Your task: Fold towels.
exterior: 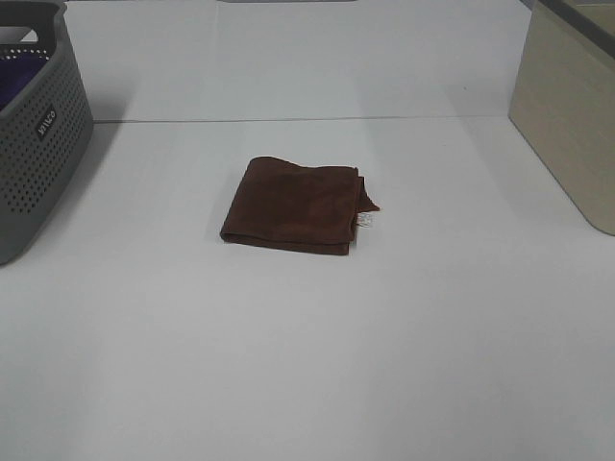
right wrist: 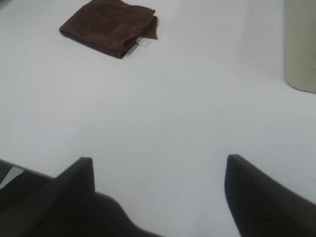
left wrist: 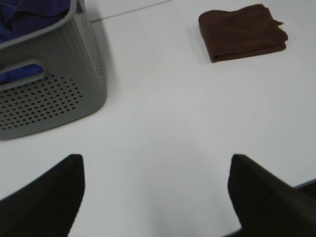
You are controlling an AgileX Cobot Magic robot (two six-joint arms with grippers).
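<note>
Brown towel folded into a compact squarish pad mid-tabletop, white tag at its right edge. Left claw and right claw both spread wide, empty, well short of it. Roughly equidistant; neither plainly nearer.

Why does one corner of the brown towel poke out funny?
The towel is folded on the table, but not neatly: a corner sticks out past its right edge in the high view, just above the white tag. Nothing else looks odd.
</note>
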